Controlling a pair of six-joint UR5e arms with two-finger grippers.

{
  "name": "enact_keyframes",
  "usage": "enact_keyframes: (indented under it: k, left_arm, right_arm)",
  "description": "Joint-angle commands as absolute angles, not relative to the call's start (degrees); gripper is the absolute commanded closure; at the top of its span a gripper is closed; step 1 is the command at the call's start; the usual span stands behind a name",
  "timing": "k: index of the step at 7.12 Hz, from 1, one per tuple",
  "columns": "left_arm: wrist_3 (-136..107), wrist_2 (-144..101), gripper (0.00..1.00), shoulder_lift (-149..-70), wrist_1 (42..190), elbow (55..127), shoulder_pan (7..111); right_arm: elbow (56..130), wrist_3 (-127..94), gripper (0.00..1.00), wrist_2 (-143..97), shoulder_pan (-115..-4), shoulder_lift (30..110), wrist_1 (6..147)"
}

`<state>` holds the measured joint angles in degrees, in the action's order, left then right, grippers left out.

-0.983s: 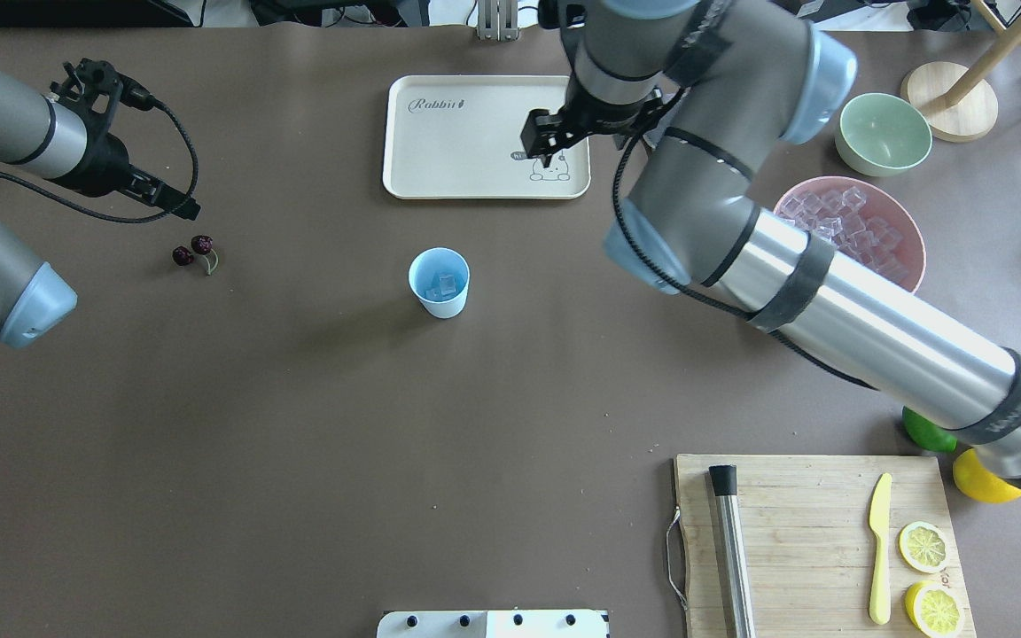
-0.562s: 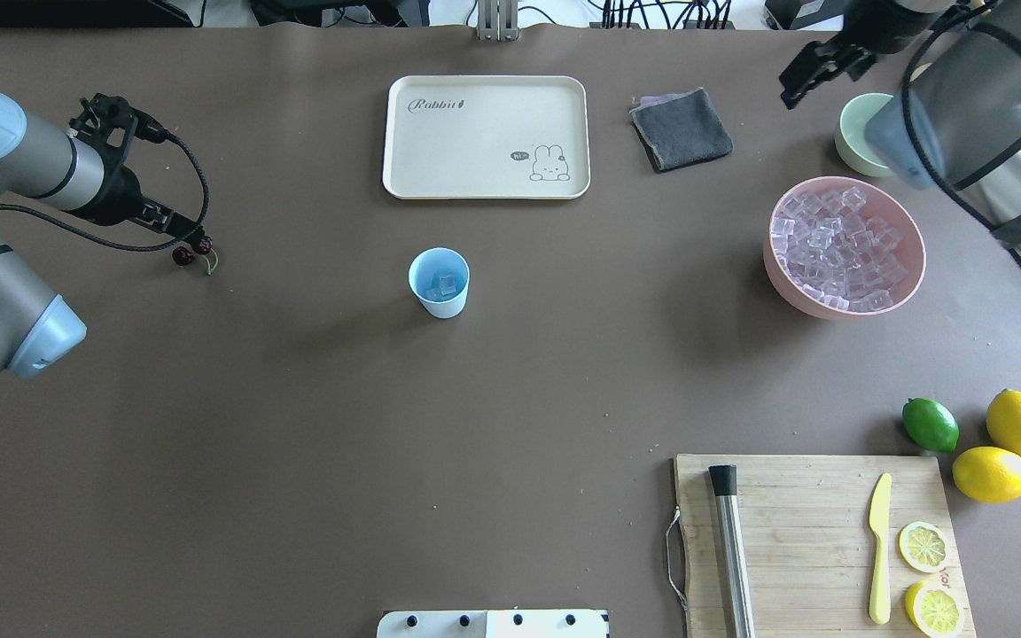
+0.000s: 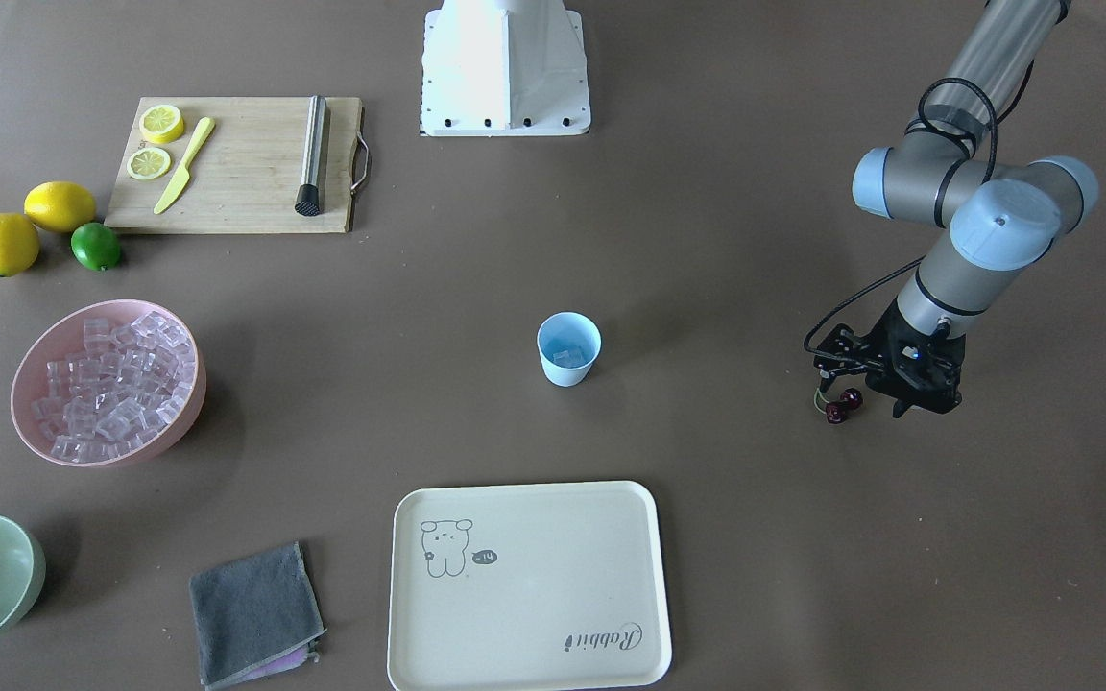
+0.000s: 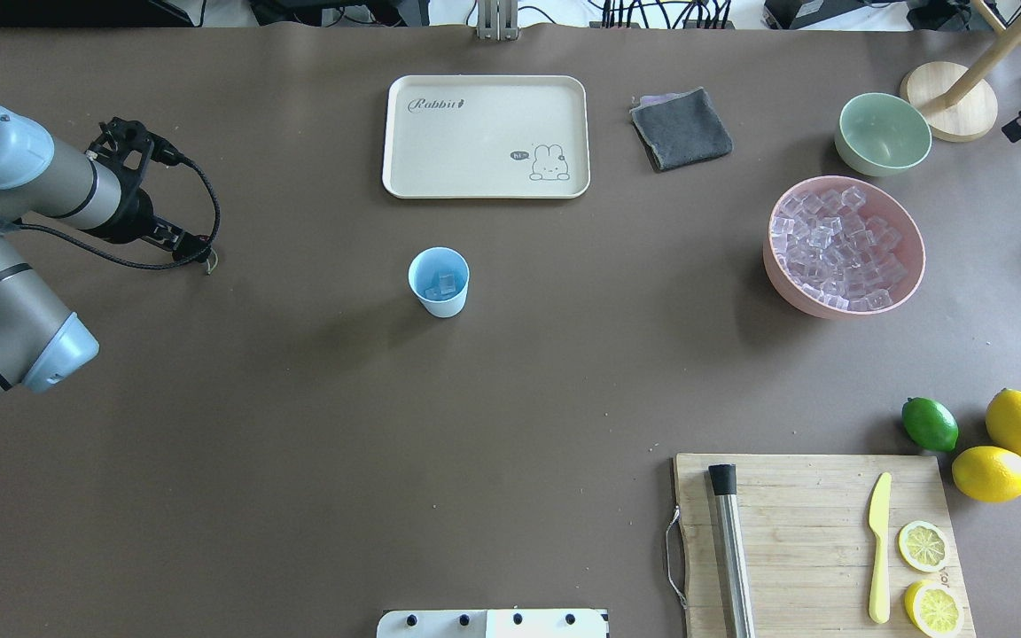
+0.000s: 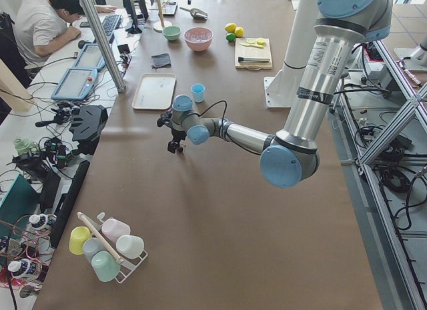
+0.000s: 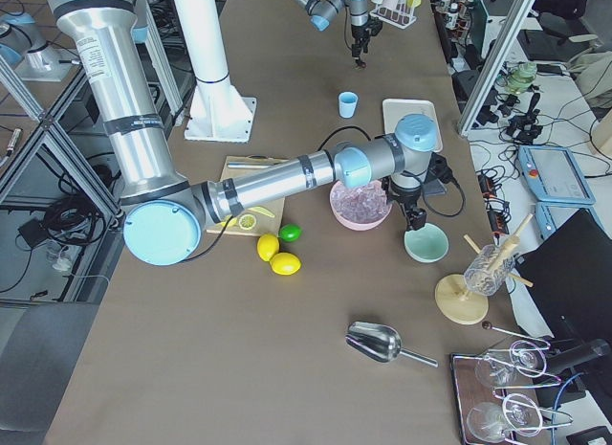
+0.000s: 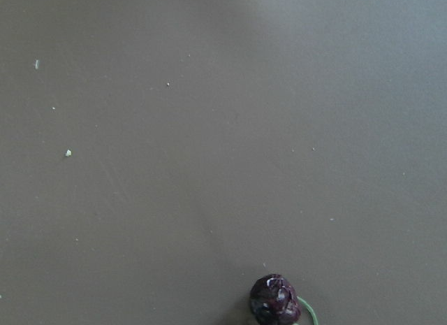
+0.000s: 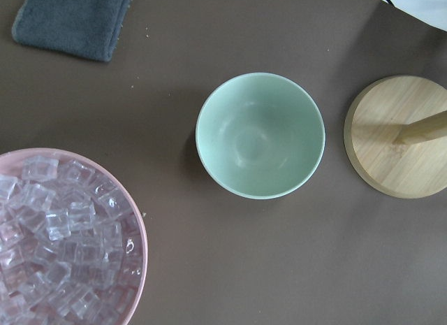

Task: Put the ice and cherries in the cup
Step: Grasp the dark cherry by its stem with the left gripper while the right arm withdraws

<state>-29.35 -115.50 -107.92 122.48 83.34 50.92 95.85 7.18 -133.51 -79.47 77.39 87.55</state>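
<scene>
- Since 1 s ago: R arm has swung off the tray (image 4: 484, 133) and out to the far right, so it no longer covers the pink bowl (image 4: 821, 308) in the ovhd view. L claw (image 4: 194, 256) has dropped from just above the cherries (image 3: 842, 405) down to them.
- Cherries: on the counter (image 4: 298, 443), far on the robot's left, same spot as before. In the ovhd view the claw hides the fruit and only a bit of green stem pokes out. In the front view both sit just beside the claw tips, on the cup side. The L wrist cam shows one cherry at its bottom edge.
- L claw: low at the counter. In the front view the jaws look apart, not closed on anything.
- R claw (image 6: 418, 218): seen from the right-side cam, held high over the gap btwn the pink bowl and the green bowl (image 4: 883, 133). Can't tell if open or closed.
- Cup (image 4: 439, 282): upright mid-counter, near the tray, well apart from the cherries, w/ a few cubes inside.
- Ice (image 4: 837, 246): the main heap fills the pink bowl on the robot's right.
- Also there: grey cloth (image 4: 681, 128) btwn tray and green bowl; cutting board (image 4: 794, 540) w/ knife and lemon slices; lime (image 4: 930, 424) and two lemons beside it.
</scene>
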Motion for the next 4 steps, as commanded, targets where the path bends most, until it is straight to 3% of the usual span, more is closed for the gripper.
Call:
enact_keyframes:
  k: [1,4]
  left_arm:
    - [-29.71,-115.49,0.02,-108.02,122.43,83.23,50.80]
    - [-31.10,-115.31,0.02,-109.07,122.17,82.53,49.06]
  right_arm:
    - [108.66,7.30,0.01,-133.86,-80.16,89.52,87.97]
    - [105.41,10.45,0.01,-133.68,-80.16,96.59,79.58]
